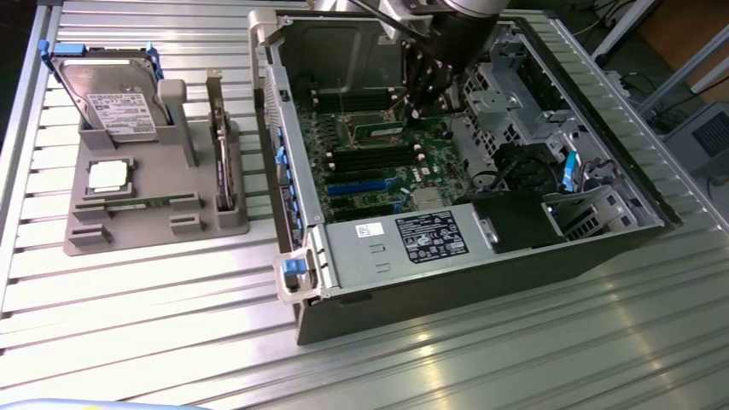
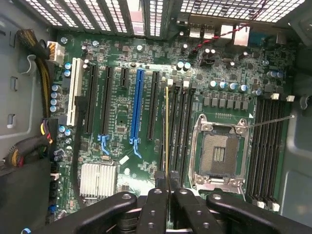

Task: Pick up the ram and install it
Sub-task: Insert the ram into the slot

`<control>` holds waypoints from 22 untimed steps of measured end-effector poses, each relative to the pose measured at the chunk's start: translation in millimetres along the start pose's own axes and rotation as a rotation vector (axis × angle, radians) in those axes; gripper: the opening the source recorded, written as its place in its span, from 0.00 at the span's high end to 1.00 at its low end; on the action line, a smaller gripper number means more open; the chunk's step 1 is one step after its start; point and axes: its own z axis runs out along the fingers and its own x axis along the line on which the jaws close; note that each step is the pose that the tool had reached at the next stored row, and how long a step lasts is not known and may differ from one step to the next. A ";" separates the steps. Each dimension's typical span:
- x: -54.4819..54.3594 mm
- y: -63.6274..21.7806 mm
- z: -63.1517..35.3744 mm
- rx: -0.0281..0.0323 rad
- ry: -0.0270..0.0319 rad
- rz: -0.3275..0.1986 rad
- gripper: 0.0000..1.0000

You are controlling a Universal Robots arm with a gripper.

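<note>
My gripper (image 2: 166, 179) is shut on the ram (image 2: 166, 129), a thin green stick seen edge-on that sticks out sideways from between the two black fingers. It hangs over the dark memory slots (image 2: 176, 131) beside the open processor socket (image 2: 218, 153) on the motherboard. Whether it touches a slot I cannot tell. In the exterior view the gripper (image 1: 431, 96) reaches down into the open computer case (image 1: 456, 248), above the board's far part.
On the exterior view's left, a grey holder (image 1: 148, 222) carries a hard drive (image 1: 114, 98), a square silver processor (image 1: 109, 175) and a thin stick standing on edge (image 1: 218, 145). Case walls, a drive cage (image 1: 513, 94) and cables (image 2: 29, 146) ring the board.
</note>
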 end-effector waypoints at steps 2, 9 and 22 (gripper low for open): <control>0.0 -0.1 1.5 0.0000 0.0000 -0.001 0.88; 0.7 -0.3 9.2 -0.0001 0.0003 -0.006 0.88; 2.7 -0.9 29.4 0.0003 -0.0007 0.032 0.88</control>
